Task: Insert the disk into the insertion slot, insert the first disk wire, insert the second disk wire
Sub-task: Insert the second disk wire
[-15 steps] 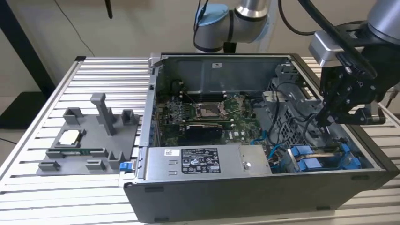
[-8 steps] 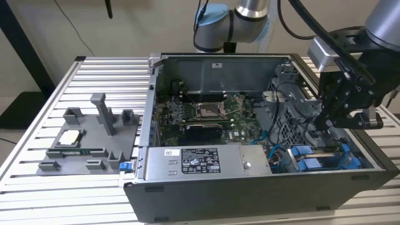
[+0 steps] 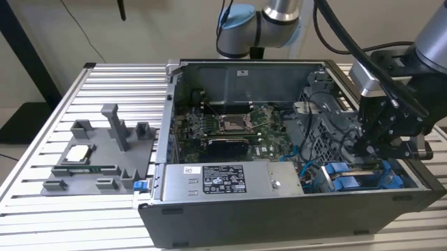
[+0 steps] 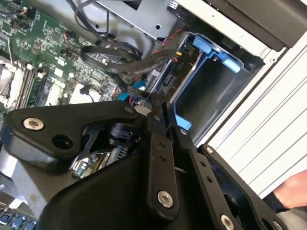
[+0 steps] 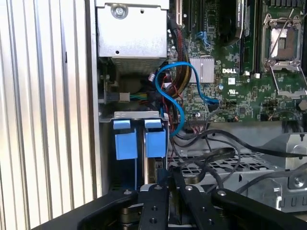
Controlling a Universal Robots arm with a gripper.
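While the exterior view sets the gripper (image 3: 380, 149) low inside the computer case (image 3: 279, 219) above the blue-fitted insertion slot (image 3: 359, 180), the first wrist view shows its fingers (image 5: 160, 184) drawn together near two blue tabs (image 5: 154, 138) – gripping what, I cannot tell; the disk's place is unclear; a hand (image 4: 295, 191) appears in the second wrist view.

Open computer case (image 3: 279, 219), dark grey, side panel off, on the slatted metal desk (image 3: 119, 78) toward its right edge in the exterior view.
Green motherboard (image 3: 209, 123) on the case floor; square processor socket (image 3: 233, 123) at its centre.
Grey power supply box (image 3: 231, 180) with black-and-white sticker, along the case's near wall.
Blue cable (image 5: 180, 91), looped over the board beside red and black wire bundles.
Grey fixture tray (image 3: 98, 157) with upright posts, near the desk's left edge; a pale flat part (image 3: 77, 153) sits in it.
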